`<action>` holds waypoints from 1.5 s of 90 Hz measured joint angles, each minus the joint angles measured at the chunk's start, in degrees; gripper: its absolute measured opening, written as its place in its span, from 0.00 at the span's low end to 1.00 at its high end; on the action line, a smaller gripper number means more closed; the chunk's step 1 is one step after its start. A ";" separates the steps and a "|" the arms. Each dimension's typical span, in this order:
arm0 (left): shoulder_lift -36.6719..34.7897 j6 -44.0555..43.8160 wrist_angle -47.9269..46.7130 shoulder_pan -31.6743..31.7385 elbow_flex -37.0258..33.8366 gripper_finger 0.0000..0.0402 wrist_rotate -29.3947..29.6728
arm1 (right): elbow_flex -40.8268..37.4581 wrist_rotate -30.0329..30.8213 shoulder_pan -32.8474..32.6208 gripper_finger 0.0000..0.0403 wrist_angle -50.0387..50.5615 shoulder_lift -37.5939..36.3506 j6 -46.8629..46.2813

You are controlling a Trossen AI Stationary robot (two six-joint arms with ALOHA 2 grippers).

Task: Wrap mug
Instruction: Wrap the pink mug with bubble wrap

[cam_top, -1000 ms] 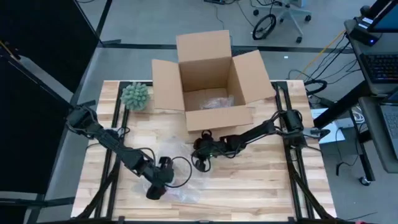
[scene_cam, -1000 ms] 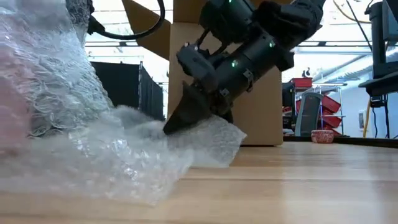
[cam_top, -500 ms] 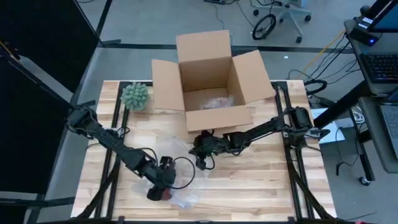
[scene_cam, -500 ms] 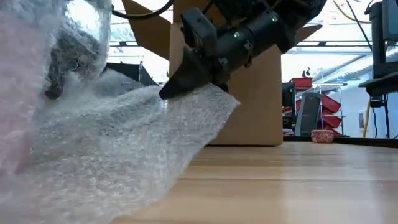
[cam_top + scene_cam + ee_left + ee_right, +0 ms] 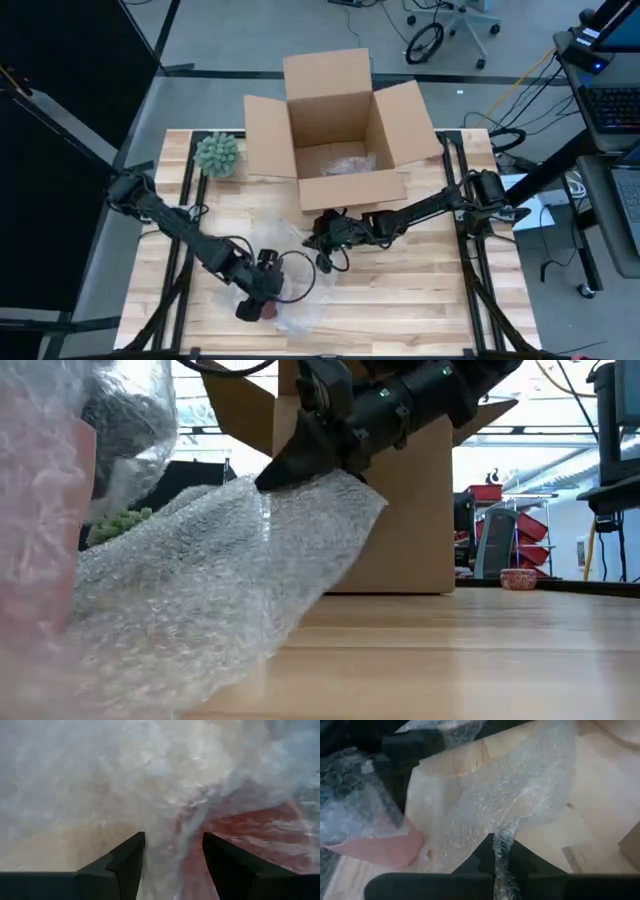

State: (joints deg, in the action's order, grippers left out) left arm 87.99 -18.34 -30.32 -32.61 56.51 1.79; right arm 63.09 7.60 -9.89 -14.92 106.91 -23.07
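From the high view I see the right gripper (image 5: 322,243) near the middle of the table (image 5: 430,300), just in front of the cardboard box (image 5: 335,130). Its fingers are pressed together on one corner of the bubble wrap (image 5: 230,580). In the low view this gripper (image 5: 275,475) holds that corner raised off the wood, and the sheet slopes down from it toward the near edge of the table. The right wrist view confirms the pinch: a twisted strand of wrap (image 5: 502,855) runs between the two dark fingers.

I find the left gripper (image 5: 262,300) near the front edge of the table, over the crumpled part of the wrap. In the left wrist view its fingers (image 5: 125,865) stand apart, with film bunched between them (image 5: 172,862); I cannot tell whether they touch it.

The mug (image 5: 270,311) is a reddish-pink shape under the film, just beside the left gripper. It shows as a pink mass behind the film at the edge of the low view (image 5: 40,530), and in the left wrist view (image 5: 250,845).

A green spiky ball (image 5: 218,154) sits at the far left corner of the table, beside the box's left flap.
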 joint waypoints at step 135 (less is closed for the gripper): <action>-3.56 6.79 -18.51 4.52 17.04 0.46 1.65 | 0.04 0.15 -0.35 0.00 1.97 0.00 3.02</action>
State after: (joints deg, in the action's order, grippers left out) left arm 84.42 -11.55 -48.83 -28.10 73.55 3.44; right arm 63.13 7.75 -10.24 -12.95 106.91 -20.05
